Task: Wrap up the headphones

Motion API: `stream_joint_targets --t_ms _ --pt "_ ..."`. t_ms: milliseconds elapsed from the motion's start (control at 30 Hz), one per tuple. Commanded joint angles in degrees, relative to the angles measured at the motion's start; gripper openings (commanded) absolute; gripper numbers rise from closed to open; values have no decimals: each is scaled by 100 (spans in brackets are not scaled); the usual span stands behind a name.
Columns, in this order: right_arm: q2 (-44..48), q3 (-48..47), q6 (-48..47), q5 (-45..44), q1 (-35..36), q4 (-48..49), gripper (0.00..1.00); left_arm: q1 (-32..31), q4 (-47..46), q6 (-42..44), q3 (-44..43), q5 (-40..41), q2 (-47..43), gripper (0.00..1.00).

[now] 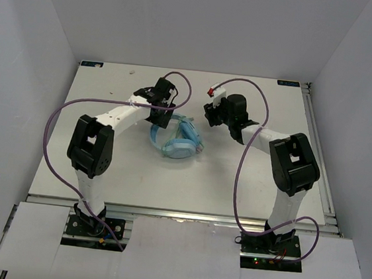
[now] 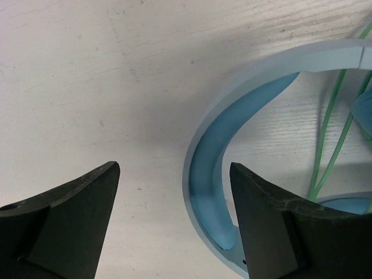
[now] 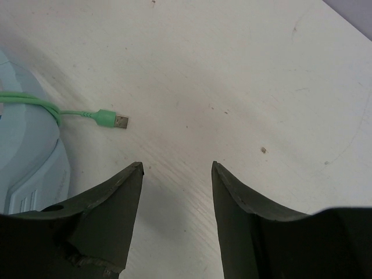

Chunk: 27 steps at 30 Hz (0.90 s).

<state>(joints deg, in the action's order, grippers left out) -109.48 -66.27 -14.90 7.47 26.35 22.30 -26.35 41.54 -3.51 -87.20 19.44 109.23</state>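
Left claw (image 1: 160, 98) (image 2: 174, 197): fingers spread wide, nothing between them, low over the white table (image 1: 235, 178).
Headphones (image 1: 177, 139): light blue, lying at mid-table between the two arms; the headband (image 2: 203, 154) curves just beside the left claw's right-hand finger.
Cord (image 2: 326, 131): thin, green, running across the headband's arc and around an earcup.
Plug (image 3: 114, 120): flat on the table, free of both claws.
Right claw (image 1: 216, 113) (image 3: 177, 174): fingers apart, empty, just right of the headphones.
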Motion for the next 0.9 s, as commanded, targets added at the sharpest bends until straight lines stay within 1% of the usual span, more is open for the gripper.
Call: stream_joint_targets --t_ms 0,67,133,200,267,300,333,367,400,433,500,633,700,733,800,867 --pt "445 -529 46 -410 -16 -335 58 25 -123 -130 -17 385 -558 88" --pt "515 -823 161 -812 -16 -670 59 25 -128 -193 -86 472 -708 88" --pt "568 -1088 328 -1219 -25 -1190 65 25 -137 -220 -201 473 -850 87" --pt "616 -1580 744 -1573 -25 -1758 70 18 -130 -344 -284 411 -1092 87" --pt "710 -1905 1108 -1665 -25 -2547 76 16 -114 -471 -342 156 -1302 87" --pt "776 -2015 1348 -1603 -24 -2752 81 12 -102 -577 -334 -129 -1445 87" --pt "943 -1981 1547 -1507 -19 -2981 83 -14 -97 -683 -282 -306 -1560 87" --pt "1114 -1898 1746 -1391 -16 -3179 87 -43 -122 -804 -213 -499 -1713 87" --pt "1329 -1571 1967 -1181 -16 -3203 96 -86 -309 -989 -54 -761 -2053 87" --pt "1701 -1351 2315 -1034 -15 -3188 90 -144 -543 -1057 208 -898 -2321 88" --pt "2130 -878 2703 -822 7 -3195 90 -341 -1162 -1307 1131 -1109 -2983 94" --pt "2980 86 3520 -606 116 -3279 90 -524 -2162 -1823 2277 -1510 -4198 98" --pt "3370 533 3691 -705 333 -3366 90 -639 -2462 -1954 2874 -1595 -4592 98" --pt "3616 676 3713 -756 501 -3381 90 -765 -2493 -2004 2997 -1470 -4804 98" --pt "4035 1182 3794 -1221 738 -3428 90 -962 -2601 -2024 3348 -1294 -5115 98" --pt "4636 1591 3878 -1486 961 -3422 90 -1113 -2732 -2077 3869 -1175 -5426 98"
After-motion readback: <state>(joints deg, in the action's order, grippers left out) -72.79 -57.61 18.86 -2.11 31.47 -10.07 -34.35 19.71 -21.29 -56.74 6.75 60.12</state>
